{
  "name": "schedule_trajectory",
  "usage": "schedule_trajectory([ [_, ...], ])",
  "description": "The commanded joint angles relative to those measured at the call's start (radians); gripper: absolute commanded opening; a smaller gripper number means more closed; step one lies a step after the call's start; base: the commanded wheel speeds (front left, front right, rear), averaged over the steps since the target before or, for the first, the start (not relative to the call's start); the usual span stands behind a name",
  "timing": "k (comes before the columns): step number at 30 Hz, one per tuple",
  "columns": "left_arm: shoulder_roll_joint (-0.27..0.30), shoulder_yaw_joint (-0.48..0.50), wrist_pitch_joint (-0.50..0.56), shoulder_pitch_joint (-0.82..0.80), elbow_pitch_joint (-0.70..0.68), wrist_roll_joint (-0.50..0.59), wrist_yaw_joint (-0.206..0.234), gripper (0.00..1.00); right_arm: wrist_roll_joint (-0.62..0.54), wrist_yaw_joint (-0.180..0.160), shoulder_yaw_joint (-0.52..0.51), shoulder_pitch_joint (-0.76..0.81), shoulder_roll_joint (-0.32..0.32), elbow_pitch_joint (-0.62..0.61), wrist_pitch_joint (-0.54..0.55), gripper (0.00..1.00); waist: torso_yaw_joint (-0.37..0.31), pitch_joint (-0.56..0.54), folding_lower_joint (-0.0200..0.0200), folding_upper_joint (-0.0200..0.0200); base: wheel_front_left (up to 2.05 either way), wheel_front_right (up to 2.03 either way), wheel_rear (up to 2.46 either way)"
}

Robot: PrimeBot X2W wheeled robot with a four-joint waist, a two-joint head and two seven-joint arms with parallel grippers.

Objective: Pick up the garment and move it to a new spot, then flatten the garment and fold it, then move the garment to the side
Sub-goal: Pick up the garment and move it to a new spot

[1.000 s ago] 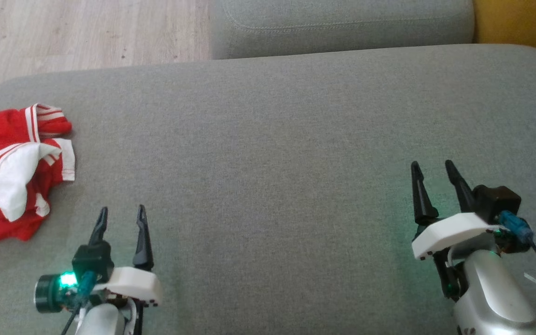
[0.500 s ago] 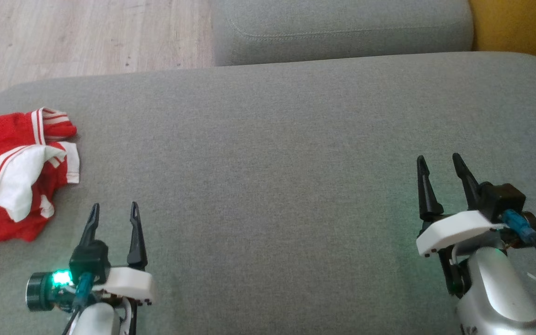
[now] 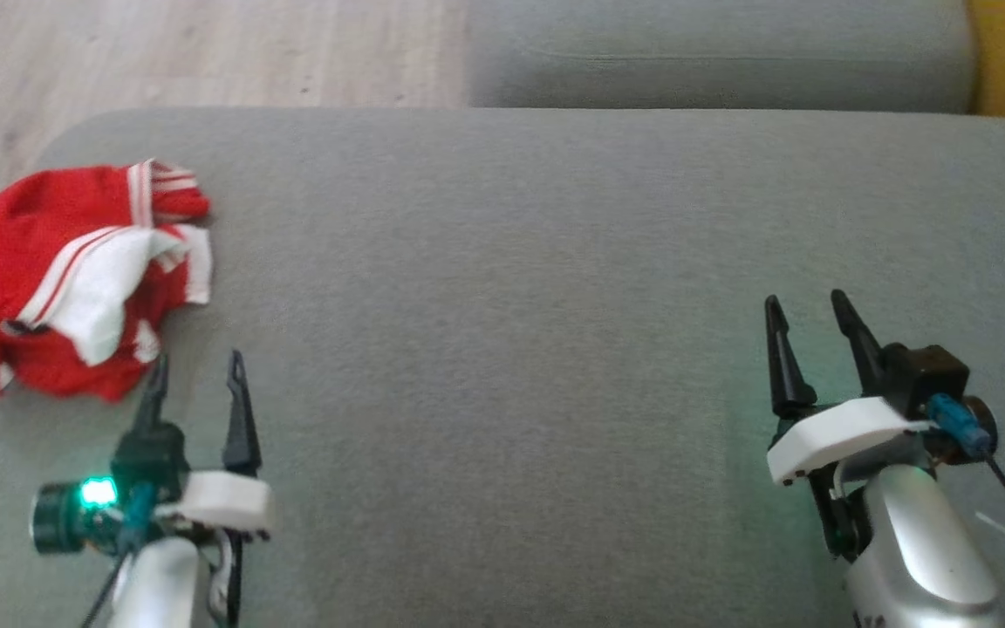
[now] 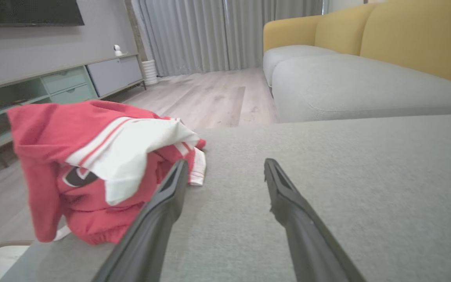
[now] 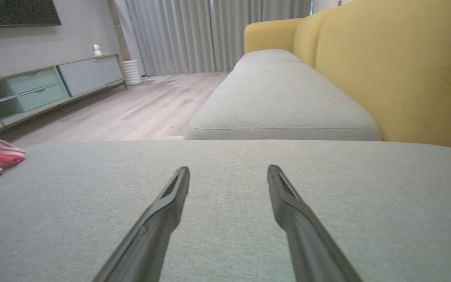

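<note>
While nothing is being gripped yet, the task is being judged as barely started. The left gripper (image 3: 195, 365) is being held spread wide and empty near the seat cushion's (image 3: 511, 262) near left corner, one fingertip just beside the garment (image 3: 58, 288); contact cannot be told. The right gripper (image 3: 805, 301) is being held spread too, empty, by the near right edge, well apart from the cloth. The garment, red with white stripes, is being left crumpled at the cushion's left edge toward the far left corner, part being draped over that edge in the left wrist view. Pick-up, move, flattening, folding and setting aside are all being counted as undone. Farther off, a second grey cushion (image 3: 712, 52) and wooden floor (image 3: 206, 44) are being seen.
</note>
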Motion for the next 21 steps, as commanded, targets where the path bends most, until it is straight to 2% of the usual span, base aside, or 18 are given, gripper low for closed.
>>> schedule_trajectory([
  [1,0.036,0.042,-0.011,-0.063,-0.022,0.002,0.002,1.00,0.012,0.000,0.036,-0.046,0.004,-0.028,-0.014,1.00,0.051,0.010,0.0000,0.0000,0.00,0.00,0.00],
  [12,0.060,0.090,-0.011,-0.098,0.004,-0.020,-0.003,1.00,0.066,0.000,0.110,-0.065,0.004,-0.021,-0.014,1.00,0.232,0.030,0.0000,0.0000,0.00,0.00,0.00],
  [16,0.062,0.104,-0.011,-0.101,0.012,-0.025,-0.005,1.00,0.073,0.000,0.120,-0.068,0.004,-0.017,-0.014,1.00,0.259,0.039,0.0000,0.0000,0.00,0.00,0.00],
  [21,0.074,0.123,-0.011,-0.117,0.022,-0.031,-0.010,1.00,0.069,0.000,0.132,-0.081,0.004,-0.015,-0.014,1.00,0.249,0.068,0.0000,0.0000,0.00,0.00,0.00],
])
